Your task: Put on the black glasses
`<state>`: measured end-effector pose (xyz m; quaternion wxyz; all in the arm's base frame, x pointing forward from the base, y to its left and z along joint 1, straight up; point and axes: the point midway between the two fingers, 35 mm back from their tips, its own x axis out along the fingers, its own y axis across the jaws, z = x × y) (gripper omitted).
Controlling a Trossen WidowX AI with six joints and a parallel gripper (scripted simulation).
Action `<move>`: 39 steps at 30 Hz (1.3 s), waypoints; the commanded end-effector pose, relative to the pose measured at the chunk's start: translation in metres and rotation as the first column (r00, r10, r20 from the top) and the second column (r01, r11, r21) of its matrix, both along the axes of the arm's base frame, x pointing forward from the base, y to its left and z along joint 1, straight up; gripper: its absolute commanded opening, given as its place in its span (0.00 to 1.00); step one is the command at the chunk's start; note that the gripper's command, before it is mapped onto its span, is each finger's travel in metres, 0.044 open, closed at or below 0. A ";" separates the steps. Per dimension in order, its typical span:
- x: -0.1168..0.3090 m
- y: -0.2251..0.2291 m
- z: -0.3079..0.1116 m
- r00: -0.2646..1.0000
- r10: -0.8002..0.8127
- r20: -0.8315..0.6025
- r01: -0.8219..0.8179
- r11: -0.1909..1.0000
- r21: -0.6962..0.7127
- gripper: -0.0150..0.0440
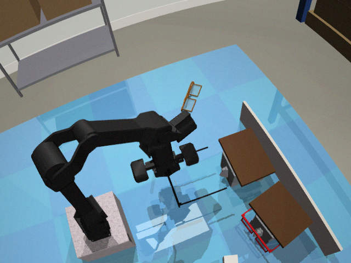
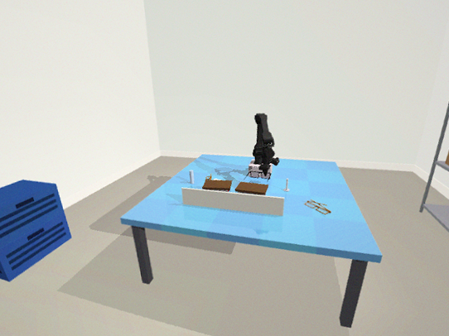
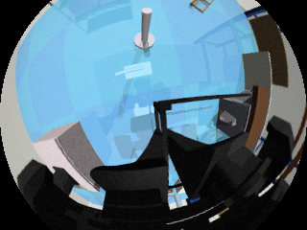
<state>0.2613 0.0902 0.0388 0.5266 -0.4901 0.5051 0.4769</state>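
The black glasses (image 1: 202, 195) (image 3: 206, 100) are in my gripper (image 1: 169, 172) (image 3: 160, 131), which is shut on their front frame. They are held in the air, with both temples pointing toward the display heads. One grey head (image 1: 224, 172) (image 3: 228, 118) stands bare under a brown board, apart from the glasses; a small yellow mark shows beside it in the wrist view. The other head (image 1: 258, 231) wears red glasses (image 1: 263, 242) under the second brown board. The arm hides part of the black frame and one temple in the top view.
A long upright panel (image 1: 292, 175) (image 2: 232, 201) stands behind the brown boards (image 1: 246, 156) (image 1: 280, 214). A thin post (image 3: 146, 24) (image 2: 286, 184) stands on a round base. Orange glasses (image 1: 187, 96) (image 2: 317, 207) lie farther off. A white block (image 2: 191, 177) stands near the red-glasses side.
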 end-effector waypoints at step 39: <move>0.028 0.000 -0.019 1.000 0.004 0.013 -0.004 1.000 0.000 0.25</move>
